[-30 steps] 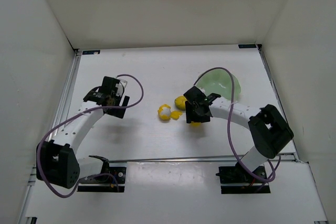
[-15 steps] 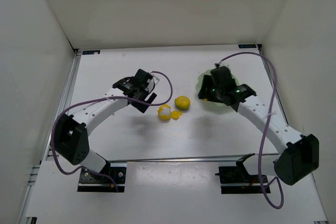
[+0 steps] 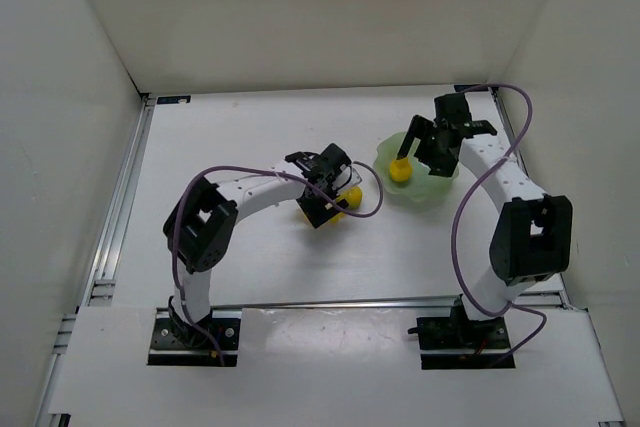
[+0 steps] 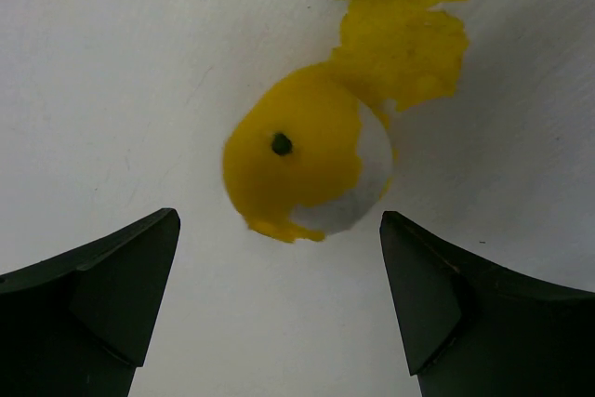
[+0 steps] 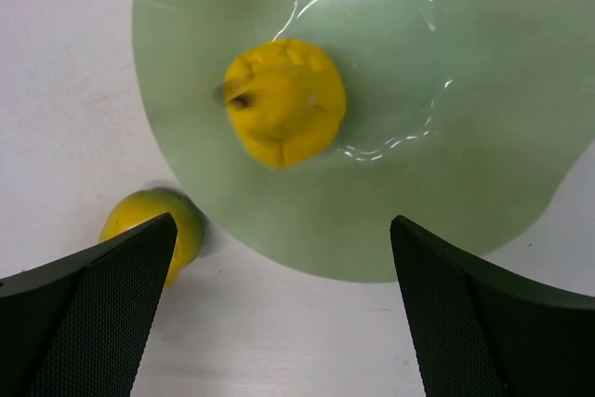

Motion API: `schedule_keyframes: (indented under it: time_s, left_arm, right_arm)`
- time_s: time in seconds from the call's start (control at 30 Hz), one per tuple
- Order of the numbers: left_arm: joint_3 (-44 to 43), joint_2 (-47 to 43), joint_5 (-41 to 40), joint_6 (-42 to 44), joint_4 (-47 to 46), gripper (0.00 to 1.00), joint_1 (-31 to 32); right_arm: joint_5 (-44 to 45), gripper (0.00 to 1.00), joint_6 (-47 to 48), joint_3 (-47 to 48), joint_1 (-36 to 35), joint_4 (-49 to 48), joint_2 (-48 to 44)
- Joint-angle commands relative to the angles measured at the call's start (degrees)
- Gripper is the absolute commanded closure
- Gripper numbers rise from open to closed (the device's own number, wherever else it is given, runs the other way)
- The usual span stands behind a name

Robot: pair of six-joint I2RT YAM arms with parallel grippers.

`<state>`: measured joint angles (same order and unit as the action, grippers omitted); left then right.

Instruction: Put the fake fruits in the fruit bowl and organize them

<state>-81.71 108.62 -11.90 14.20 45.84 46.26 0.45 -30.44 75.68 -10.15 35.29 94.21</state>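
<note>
Status: one of three fruits is in.

- Pear point(image 5: 284, 99) lies near the middle of the bowl point(image 5: 446, 137), stem pointing up.
- Right tool point(image 5: 284, 222) hangs over it, jaws wide apart, gripping nothing.
- Citrus point(image 5: 153, 225) sits on the desk point(image 3: 240, 127), outside the bowl and just beside its rim.
- Peeled fruit point(image 4: 307, 174) is also on the desk, near the citrus. Can't tell if its peel flap touches the citrus.
- Left tool point(image 4: 278, 230) is over the peeled fruit, jaws fully spread and empty. The fruit sits just ahead of the fingertips, roughly centred between them.

Step in hand, as I read it: left arm lining up to pick the peeled fruit.

Next move calls for:
- Advance and drop until the fingers straddle the round body, not the flap, then close.
- Move the right arm off the bowl first, or both arms meet there.
</note>
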Motion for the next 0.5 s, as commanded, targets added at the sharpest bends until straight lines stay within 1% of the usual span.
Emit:
schedule_keyframes:
  time_s: [0.0,0.07,0.13,0.27,0.33,0.4,0.43,0.47]
  left_arm:
    - [-4.06,0.44,4.07,1.89,1.35,0.00,-0.29]
    - [-4.59,1.50,6.61,2.94,2.05,0.00,-0.29]
    - [-5.21,3.52,7.15,2.94,2.67,0.00,-0.29]
    - [-6.53,5.29,7.16,2.15,3.20,0.13,-0.29]
    - [-8.02,5.81,8.56,2.15,3.20,0.18,-0.29]
    - [-9.42,6.51,7.87,1.63,3.20,0.18,-0.82]
    - [-9.95,7.04,7.08,1.62,3.20,0.11,-0.82]
    - [-10.48,8.09,5.85,1.62,3.20,0.06,-0.82]
  right_arm:
    - [-1.77,0.00,1.96,4.21,-0.31,1.10,-4.30]
    - [-1.15,0.00,2.48,4.21,-0.31,1.10,-5.87]
    - [-0.54,0.00,2.49,3.60,-0.31,1.10,-6.93]
    - [0.08,0.00,2.49,1.67,0.74,1.10,-9.22]
    - [0.08,0.00,1.96,1.06,1.36,1.10,-10.02]
    - [0.08,0.00,1.96,0.43,1.36,1.10,-10.63]
    - [0.08,0.00,1.96,-0.26,1.36,1.10,-11.24]
    - [-0.44,0.00,1.96,-0.97,1.89,1.10,-11.25]
